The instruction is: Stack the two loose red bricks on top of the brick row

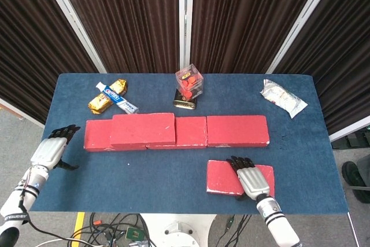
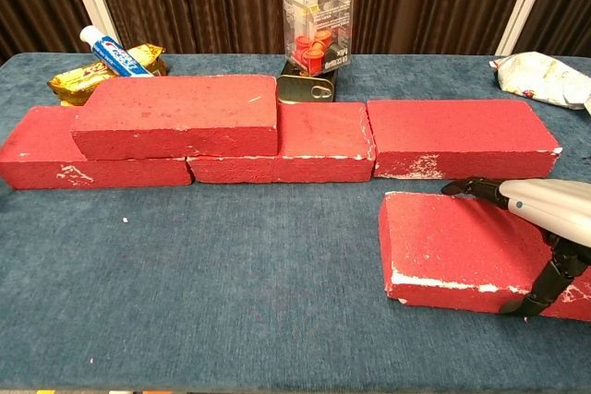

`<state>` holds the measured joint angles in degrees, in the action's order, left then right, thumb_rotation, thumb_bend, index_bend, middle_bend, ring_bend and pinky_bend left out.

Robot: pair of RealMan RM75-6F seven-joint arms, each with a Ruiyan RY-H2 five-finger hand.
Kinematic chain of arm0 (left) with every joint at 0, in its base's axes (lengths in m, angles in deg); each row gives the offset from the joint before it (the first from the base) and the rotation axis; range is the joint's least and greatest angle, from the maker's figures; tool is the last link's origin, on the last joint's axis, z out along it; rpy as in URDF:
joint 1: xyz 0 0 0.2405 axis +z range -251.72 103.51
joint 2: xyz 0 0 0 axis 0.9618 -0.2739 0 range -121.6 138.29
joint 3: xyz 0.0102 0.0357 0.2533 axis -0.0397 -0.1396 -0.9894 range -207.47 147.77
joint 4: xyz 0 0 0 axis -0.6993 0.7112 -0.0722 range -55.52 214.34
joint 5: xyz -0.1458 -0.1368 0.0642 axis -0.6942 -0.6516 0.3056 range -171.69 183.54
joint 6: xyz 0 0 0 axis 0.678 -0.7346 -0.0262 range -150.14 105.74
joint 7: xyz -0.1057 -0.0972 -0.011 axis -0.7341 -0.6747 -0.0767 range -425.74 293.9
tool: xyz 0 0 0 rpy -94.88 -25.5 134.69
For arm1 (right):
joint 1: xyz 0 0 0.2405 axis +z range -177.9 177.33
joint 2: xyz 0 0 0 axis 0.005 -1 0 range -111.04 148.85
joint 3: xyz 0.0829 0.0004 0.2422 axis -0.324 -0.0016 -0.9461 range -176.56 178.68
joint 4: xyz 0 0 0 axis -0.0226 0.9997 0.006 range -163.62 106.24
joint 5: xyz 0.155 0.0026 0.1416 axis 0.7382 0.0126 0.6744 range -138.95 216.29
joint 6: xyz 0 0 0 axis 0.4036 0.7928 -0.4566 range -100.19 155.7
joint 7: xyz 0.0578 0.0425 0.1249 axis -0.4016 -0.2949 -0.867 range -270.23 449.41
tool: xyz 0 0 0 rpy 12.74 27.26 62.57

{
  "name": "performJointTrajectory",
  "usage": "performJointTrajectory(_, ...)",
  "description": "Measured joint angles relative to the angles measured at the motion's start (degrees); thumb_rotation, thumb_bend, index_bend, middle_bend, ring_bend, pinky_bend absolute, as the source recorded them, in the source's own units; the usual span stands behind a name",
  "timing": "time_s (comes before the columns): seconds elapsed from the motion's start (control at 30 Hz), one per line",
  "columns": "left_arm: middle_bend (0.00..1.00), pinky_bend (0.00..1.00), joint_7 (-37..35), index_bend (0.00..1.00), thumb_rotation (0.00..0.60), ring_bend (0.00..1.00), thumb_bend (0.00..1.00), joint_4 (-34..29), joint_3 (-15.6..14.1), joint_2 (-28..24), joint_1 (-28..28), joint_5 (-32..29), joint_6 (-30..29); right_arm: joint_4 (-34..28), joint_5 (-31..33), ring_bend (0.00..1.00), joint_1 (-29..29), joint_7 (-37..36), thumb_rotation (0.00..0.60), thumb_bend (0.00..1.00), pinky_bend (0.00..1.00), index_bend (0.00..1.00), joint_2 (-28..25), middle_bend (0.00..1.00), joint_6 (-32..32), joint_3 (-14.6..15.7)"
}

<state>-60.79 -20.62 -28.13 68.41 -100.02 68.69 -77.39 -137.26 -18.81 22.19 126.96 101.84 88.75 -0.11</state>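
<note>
The loose brick (image 1: 231,177) lies flat on the blue table (image 1: 144,172), near the front edge and well to my right side; its long axis runs left to right, parallel to the brick row (image 1: 237,130) just behind it, with a strip of bare cloth between the two; my right hand (image 1: 250,179) is directly over the right half of that brick, so it is plainly the nearer hand for the lift; my left hand (image 1: 51,150) hovers over the left part of the table, close to the left end of the brick row.

My right fingers (image 2: 476,186) reach across the brick's top toward its far long edge, lying close side by side; in the chest view my thumb (image 2: 545,288) drops down the near face, so the hand brackets the brick across its short width; I judge it a grip being set rather than a firm clamp, and I cannot tell whether the pads are pressing yet; the brick sits flat, not lifted.

My left hand holds nothing, fingers loosely apart and slightly curled.

One brick (image 1: 143,128) already lies on top of the row at its left end; the bare top over the row's right part looks to me the natural place for this one; the move would be up, away from me, and down.
</note>
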Motion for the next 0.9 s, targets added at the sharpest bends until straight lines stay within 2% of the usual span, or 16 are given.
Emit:
performJointTrajectory(0.13, 0.00, 0.00, 0.3, 0.00, 0.600, 0.00, 0.00, -0.1, 0.0, 0.0, 0.0, -0.3, 0.2, 0.1, 0.5, 0.00, 0.5, 0.3, 0.600, 0.00, 0.00, 0.00, 0.5, 0.06, 1.0, 0.3)
performJointTrajectory(0.37, 0.00, 0.00, 0.9, 0.00, 0.600, 0.00, 0.00, -0.4, 0.1, -0.2, -0.1, -0.9, 0.5, 1.1, -1.6, 0.00, 0.4, -1.9, 0.600, 0.00, 0.00, 0.00, 1.1, 0.24, 2.5, 0.7)
performJointTrajectory(0.6, 0.00, 0.00, 1.4, 0.00, 0.600, 0.00, 0.00, -0.9, 0.2, -0.4, -0.1, -1.5, 0.8, 1.3, -2.9, 0.00, 0.3, -4.2, 0.600, 0.00, 0.00, 0.00, 1.0, 0.31, 3.1, 1.0)
performJointTrajectory(0.9, 0.00, 0.00, 0.4, 0.00, 0.600, 0.00, 0.00, -1.9, 0.3, -1.1, 0.4, -0.9, 0.4, -2.2, -8.4, 0.00, -0.3, -6.6, 0.600, 0.00, 0.00, 0.00, -2.6, 0.30, 5.4, 1.3)
